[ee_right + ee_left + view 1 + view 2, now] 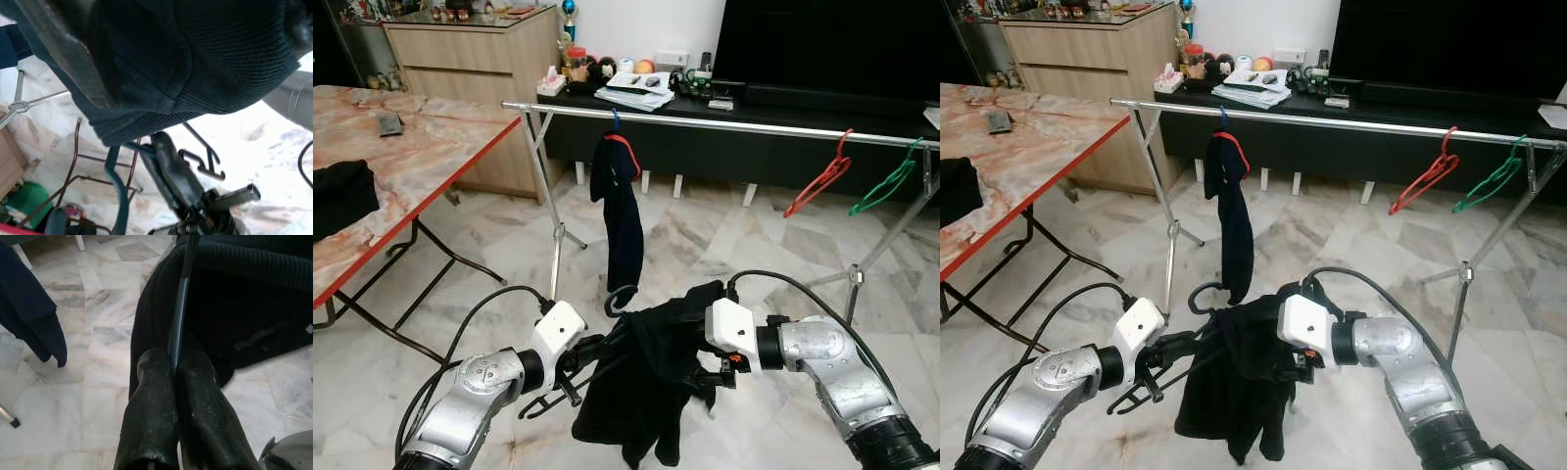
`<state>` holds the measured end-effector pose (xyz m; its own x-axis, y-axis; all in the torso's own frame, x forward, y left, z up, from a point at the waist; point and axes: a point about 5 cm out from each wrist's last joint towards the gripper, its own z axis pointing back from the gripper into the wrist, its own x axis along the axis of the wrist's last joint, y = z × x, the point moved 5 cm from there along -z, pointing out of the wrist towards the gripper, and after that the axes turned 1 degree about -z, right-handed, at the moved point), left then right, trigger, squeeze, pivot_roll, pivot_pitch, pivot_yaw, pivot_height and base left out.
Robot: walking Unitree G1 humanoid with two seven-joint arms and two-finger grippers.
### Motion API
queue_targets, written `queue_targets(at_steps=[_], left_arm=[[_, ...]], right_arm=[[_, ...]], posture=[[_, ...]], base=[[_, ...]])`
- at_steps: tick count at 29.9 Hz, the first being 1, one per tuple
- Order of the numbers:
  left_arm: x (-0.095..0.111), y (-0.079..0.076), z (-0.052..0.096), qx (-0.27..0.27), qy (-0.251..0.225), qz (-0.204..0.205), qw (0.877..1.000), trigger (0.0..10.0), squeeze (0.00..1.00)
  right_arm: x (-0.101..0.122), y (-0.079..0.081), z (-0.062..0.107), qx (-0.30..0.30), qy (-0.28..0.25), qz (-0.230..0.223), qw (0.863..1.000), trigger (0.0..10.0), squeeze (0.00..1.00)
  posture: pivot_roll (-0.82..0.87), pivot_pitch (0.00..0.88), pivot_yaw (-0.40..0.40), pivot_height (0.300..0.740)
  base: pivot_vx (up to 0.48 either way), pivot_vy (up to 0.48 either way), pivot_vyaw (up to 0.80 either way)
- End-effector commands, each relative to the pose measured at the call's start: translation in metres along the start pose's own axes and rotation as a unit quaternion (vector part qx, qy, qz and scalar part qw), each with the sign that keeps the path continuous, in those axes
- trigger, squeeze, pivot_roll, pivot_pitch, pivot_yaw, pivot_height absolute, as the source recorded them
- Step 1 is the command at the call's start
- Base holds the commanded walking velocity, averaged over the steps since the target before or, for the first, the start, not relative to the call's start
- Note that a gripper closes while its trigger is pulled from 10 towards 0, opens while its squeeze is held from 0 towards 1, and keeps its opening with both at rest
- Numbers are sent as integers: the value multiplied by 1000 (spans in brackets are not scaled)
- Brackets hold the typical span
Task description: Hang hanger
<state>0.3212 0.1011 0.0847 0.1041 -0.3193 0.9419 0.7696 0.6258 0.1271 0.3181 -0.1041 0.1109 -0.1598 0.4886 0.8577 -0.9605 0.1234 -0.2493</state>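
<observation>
On the far left stands a bench [421, 147] with a marble-pattern top and a red edge; a dark cloth [340, 194] lies on its near part. Behind it, a wooden cabinet [475, 59] is against the wall.

The left pincer [177, 363] is low and near, left of centre. Its two fingers [151, 396] are pressed tightly together on a thin arm of the black hanger [570, 377], so it is holding the hanger. A black garment [651, 387] hangs on this hanger, between the two arms, above the marble floor [724, 235]. The hook of the hanger [620, 297] rises just above the garment, below the rail.

Farther away, a long metal clothes rail [724, 124] goes from left to right across the scene. A dark blue garment [620, 211] with a red collar line hangs on its left part.

The right pincer [722, 377] is at the right side of the black garment, touching the cloth. Its fingers are wide apart, with cloth between them.

On the right part of the rail hang a red hanger [819, 178] and, just beside it, a green hanger [886, 181], both without clothes. Behind the rail is a low black cabinet [636, 127] with small objects on top.
</observation>
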Motion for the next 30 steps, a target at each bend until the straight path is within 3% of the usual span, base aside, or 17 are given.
queue_targets(at_steps=[1,6,9,10,11,12,15,18,23,28,30], left_arm=[[14,18,3,38,-17,-19,999,10000,0],[12,21,3,50,-15,-19,998,10000,0],[10,18,2,39,-13,-19,999,10000,0],[9,17,3,35,-11,-19,999,10000,0],[8,16,4,32,-8,-21,999,10000,0],[7,15,4,29,-6,-22,999,10000,0],[6,16,5,29,-3,-24,999,10000,0],[6,16,5,30,-4,-23,999,10000,0],[7,15,4,29,-6,-22,999,10000,0],[7,14,4,27,-7,-20,999,10000,0],[7,15,4,29,-8,-20,999,10000,0]], right_arm=[[-1,6,0,20,12,8,1000,10000,1000],[9,3,2,12,-8,4,1000,10000,1000],[4,-5,3,-18,16,25,999,10000,1000],[2,-8,4,-26,24,32,999,10000,737],[0,-9,4,-28,34,37,998,10000,173],[-2,-7,4,-20,44,38,998,10000,0],[-17,2,6,10,95,46,994,10000,0],[-29,-1,7,-3,128,60,990,10000,0],[-28,-22,4,-71,129,64,987,10000,0],[-25,-24,0,-82,110,59,989,10000,0],[-23,-33,-4,-119,92,40,988,10000,0]], posture=[[53,43,-11,740],[50,48,-9,740],[50,52,-8,740],[49,54,-7,740],[48,56,-7,740],[48,56,-7,740],[49,58,-7,740],[50,60,-9,740],[50,62,-8,740],[50,62,-10,740],[50,62,-10,740]], base=[[0,0,0],[0,0,0],[0,0,0],[0,0,0],[0,0,0],[0,0,0],[0,0,0],[0,0,0],[0,0,0],[0,0,0],[0,0,0]])
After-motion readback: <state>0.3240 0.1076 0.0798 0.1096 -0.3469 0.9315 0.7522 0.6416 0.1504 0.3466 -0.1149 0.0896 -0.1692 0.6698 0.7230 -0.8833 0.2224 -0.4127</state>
